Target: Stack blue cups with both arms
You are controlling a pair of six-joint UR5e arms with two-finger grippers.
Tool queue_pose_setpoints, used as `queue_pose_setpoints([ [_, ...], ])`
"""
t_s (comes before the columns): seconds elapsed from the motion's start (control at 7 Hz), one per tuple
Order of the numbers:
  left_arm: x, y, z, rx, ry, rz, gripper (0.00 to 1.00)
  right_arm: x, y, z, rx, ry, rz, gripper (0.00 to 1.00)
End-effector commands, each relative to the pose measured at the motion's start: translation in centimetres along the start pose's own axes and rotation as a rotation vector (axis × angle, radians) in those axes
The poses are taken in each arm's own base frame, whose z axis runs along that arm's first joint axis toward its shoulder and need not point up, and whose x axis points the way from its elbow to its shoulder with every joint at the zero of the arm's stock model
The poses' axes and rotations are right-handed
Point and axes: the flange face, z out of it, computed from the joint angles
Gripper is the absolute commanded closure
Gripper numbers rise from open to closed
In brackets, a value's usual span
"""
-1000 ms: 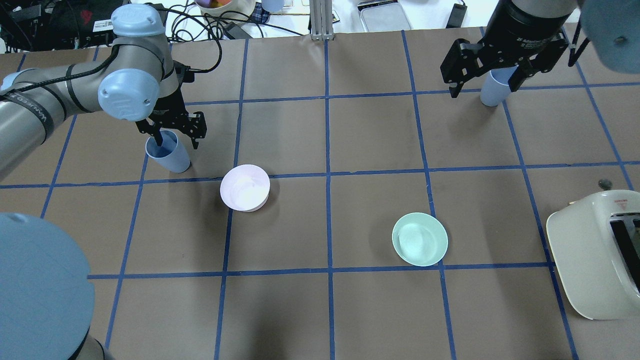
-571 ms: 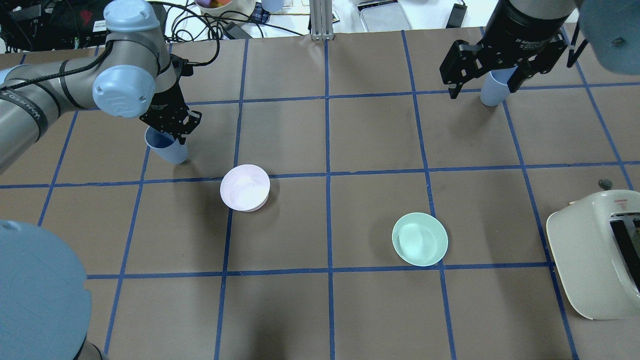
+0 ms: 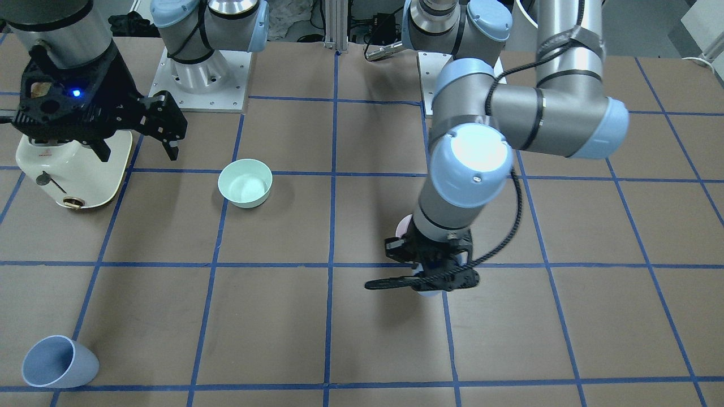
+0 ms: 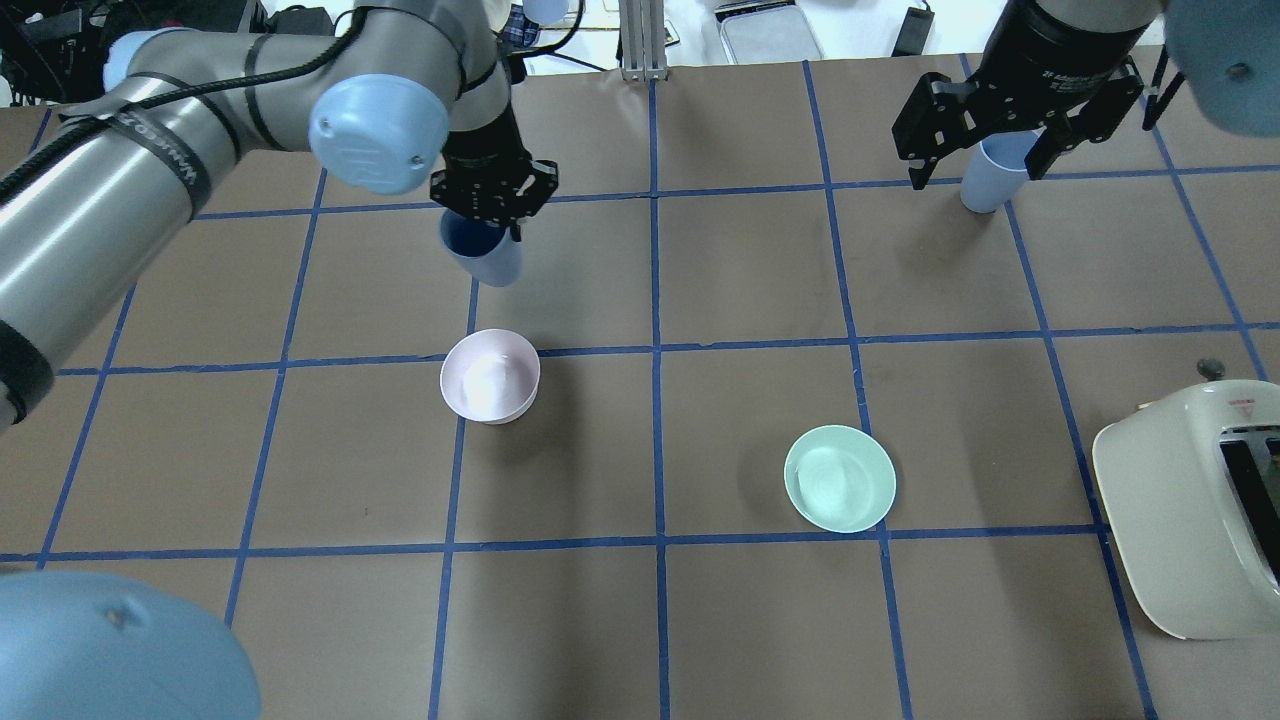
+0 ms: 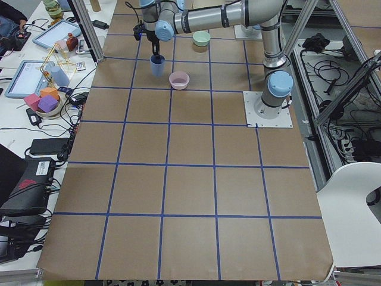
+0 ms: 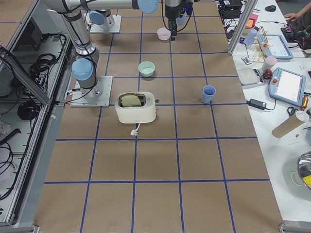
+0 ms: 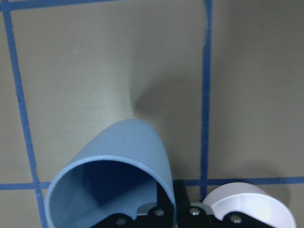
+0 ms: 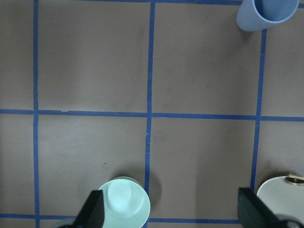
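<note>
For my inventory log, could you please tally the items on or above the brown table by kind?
Dusty-blue tapered plastic cups: 2
Round plastic bowls, pale pink and mint-green: 2
Cream rounded toaster: 1
Bread slice in the toaster: 1
Total: 6

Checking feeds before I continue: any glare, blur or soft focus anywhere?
Front-facing: bright glare on the left arm's wrist cap. Overhead: a near joint cap sits blurred in the bottom-left corner. Left wrist: the held blue cup is close and slightly soft.
</note>
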Motion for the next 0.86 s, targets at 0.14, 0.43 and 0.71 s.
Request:
queue_pose_setpoints([
  [0.14,12.7,8.8,4.7,-0.036,-0.011,-0.054,1.0,14.8,-6.4,6.5,-0.046,0.003,0.116,0.0],
  [0.43,13.8,12.7,8.0,-0.126,-0.01,-0.057,1.0,20.6,-13.8,13.8,-0.021,0.01,0.076,0.0],
  [0.71,13.5,14.1,10.0,-0.159,-0.033,-0.054,1.0,22.3,-17.8,17.6,-0.035,-0.007,-0.064,0.0],
])
